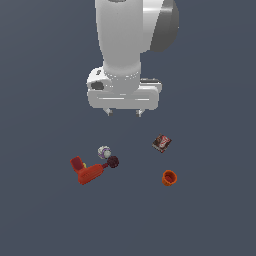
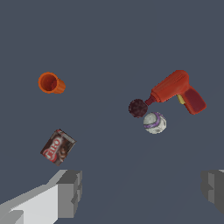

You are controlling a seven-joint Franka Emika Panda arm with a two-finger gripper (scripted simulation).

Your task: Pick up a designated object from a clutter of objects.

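Hanging high above the dark floor [image 1: 215, 220] with jaws spread wide and nothing between them: gripper [image 1: 124, 113], both fingertips [image 2: 70, 192] seen far apart in the wrist view. Lying on its side well below, toward the exterior view's left: red drill [image 1: 89, 173], darker block handle angled away from the long rounded body, a small yellow spot at the bend. Touching its nose: dark maroon ball [image 1: 113, 161]. Just beside that ball: whitish-purple ball [image 1: 104, 151]. Set well apart toward the exterior view's right: brown-red flat box [image 1: 162, 143], lettering on its face unreadable, and near it a small orange cup [image 1: 169, 177] tipped over with its mouth showing.
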